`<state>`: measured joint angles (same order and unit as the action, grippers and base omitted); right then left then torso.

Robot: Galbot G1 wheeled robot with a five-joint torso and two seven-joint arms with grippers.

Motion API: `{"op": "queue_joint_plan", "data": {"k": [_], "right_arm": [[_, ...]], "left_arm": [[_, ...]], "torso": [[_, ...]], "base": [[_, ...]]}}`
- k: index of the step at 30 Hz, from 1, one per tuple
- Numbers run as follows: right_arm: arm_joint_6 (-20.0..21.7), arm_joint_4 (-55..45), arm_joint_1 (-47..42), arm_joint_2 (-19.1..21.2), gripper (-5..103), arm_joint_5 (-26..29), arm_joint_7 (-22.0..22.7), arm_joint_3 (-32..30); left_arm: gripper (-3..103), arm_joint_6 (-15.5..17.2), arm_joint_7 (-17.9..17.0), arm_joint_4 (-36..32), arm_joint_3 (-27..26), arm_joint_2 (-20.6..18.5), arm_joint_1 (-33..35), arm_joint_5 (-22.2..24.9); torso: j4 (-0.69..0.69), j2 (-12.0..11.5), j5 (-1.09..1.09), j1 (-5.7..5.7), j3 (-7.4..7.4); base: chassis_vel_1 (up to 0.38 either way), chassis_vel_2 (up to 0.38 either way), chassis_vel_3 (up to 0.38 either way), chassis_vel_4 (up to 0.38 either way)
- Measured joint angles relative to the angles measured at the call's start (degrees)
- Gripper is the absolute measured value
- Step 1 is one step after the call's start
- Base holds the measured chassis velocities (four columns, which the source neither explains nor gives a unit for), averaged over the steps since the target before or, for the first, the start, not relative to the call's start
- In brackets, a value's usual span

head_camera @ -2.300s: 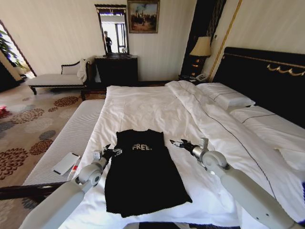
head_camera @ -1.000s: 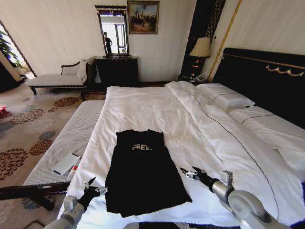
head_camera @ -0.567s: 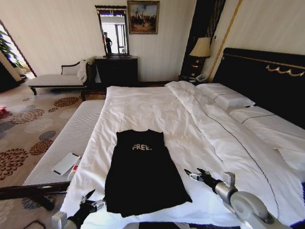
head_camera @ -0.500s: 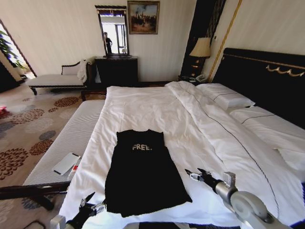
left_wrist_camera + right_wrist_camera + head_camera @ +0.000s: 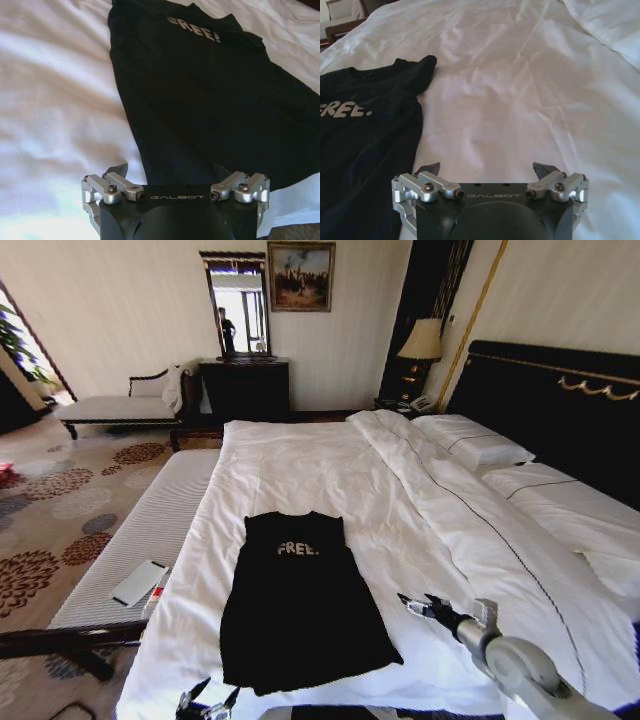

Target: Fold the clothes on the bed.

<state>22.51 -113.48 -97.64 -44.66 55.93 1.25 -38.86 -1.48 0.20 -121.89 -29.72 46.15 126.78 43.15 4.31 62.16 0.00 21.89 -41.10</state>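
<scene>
Black short-sleeved soft-fabric T-shirt (image 5: 300, 605) with small white "FREE!" lettering lying flat on the large white-sheeted double bed (image 5: 330, 465) with dark gold-trimmed headboard, near the foot edge, collar toward the far side, hem nearest the robot and slightly flared. Sleeves apparently already tucked in, leaving a narrow column shape; judged ready for a lengthwise fold from the hem.

Left gripper (image 5: 208, 702) low at the foot edge, just beside the hem's left corner, fingers (image 5: 116, 171) spread apart and holding nothing; in the left wrist view, positioned right at the dark hem, probably so as to pinch that corner.

Right gripper (image 5: 418, 604) hovering over white sheet beside the shirt's right edge, near but apart from the fabric, fingers (image 5: 541, 168) likewise released and empty. Placed farther up the shirt than the left gripper, not at the hem corner
</scene>
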Motion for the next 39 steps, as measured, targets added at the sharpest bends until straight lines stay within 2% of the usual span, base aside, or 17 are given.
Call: {"op": "queue_joint_plan", "data": {"k": [6,9,11,13,14,17,18,21,22,25,26,29,35,39], "right_arm": [[0.0,-0.7,0.2,0.0,100,0.3,0.2,0.0],[0.0,-0.7,0.2,0.0,100,0.3,0.3,-0.1],[0.0,-0.8,0.1,0.1,100,0.4,0.5,-0.4],[0.0,-0.8,0.0,0.1,100,0.4,0.5,-0.4],[0.1,-0.8,0.0,0.1,100,0.6,0.6,-0.6],[0.2,-0.8,-0.2,0.2,100,0.6,0.5,-0.7],[0.2,-0.9,-0.3,0.2,100,0.5,0.5,-0.8],[0.3,-1.3,-0.4,0.2,100,0.5,0.5,-0.8],[0.3,-1.3,-0.4,0.2,100,0.5,0.5,-0.8],[0.4,-1.5,-0.4,0.2,100,0.4,0.5,-0.8],[0.4,-1.5,-0.4,0.2,100,0.4,0.5,-0.8],[0.4,-1.5,-0.3,0.3,100,0.4,0.5,-0.9],[0.4,-1.4,-0.2,0.4,100,0.6,0.5,-1.1],[0.6,-1.4,-0.3,0.3,100,1.1,0.6,-1.1]], "left_arm": [[98,2.3,-1.4,0.2,4.4,-0.7,-4.2,0.2],[98,2.6,-1.5,0.4,5.0,-1.0,-4.4,0.2],[93,2.1,-1.6,1.6,5.3,-2.1,-3.5,-0.2],[93,1.8,-1.6,1.7,5.3,-2.2,-3.5,-0.2],[87,1.0,-1.7,2.3,5.2,-2.2,-3.9,0.1],[82,0.7,-2.2,2.8,5.2,-1.4,-5.5,0.7],[76,0.8,-2.7,3.8,5.2,-0.2,-7.9,0.9],[59,0.9,-3.0,3.7,5.9,-0.7,-9.2,1.6],[59,0.9,-3.0,3.7,5.9,-0.7,-9.2,1.6],[49,1.1,-3.1,2.7,6.7,-1.6,-8.7,1.5],[49,1.1,-3.1,2.7,6.7,-1.6,-8.7,1.5],[34,1.2,-3.0,2.2,6.7,-1.8,-6.8,1.0],[32,0.0,-2.0,2.3,5.3,-2.0,-3.2,0.2],[32,-0.4,-1.9,2.8,4.8,-1.6,-3.2,0.3]], "torso": [[0.01,0.0,-0.01,0.00,0.00],[0.01,0.0,-0.01,0.01,0.00],[0.00,0.0,0.00,0.01,0.00],[0.00,0.0,0.00,0.00,0.00],[0.00,0.0,0.01,0.00,0.00],[-0.01,0.0,0.00,0.00,0.00],[0.00,0.0,-0.02,0.00,0.00],[0.00,0.0,0.00,0.00,0.00],[0.00,0.0,0.00,0.00,0.00],[0.03,0.0,-0.01,0.01,0.00],[0.03,0.0,-0.01,0.01,0.00],[-0.01,0.0,0.00,0.00,0.00],[0.00,0.0,0.00,0.00,0.00],[0.00,0.0,-0.01,0.00,0.00]], "base": [[0.000,0.000,0.000,0.000],[0.000,0.000,0.000,0.000],[0.000,0.000,0.000,0.000],[0.000,0.000,0.000,0.000],[0.000,0.000,0.000,0.000],[0.000,0.000,0.000,0.000],[0.000,0.000,0.000,0.000],[0.000,0.000,0.000,0.000],[0.000,0.000,0.000,0.000],[0.000,0.000,0.000,0.000],[0.000,0.000,0.000,0.000],[0.000,0.000,0.000,0.000],[0.000,0.000,0.000,0.000],[0.000,0.000,0.000,0.000]]}}
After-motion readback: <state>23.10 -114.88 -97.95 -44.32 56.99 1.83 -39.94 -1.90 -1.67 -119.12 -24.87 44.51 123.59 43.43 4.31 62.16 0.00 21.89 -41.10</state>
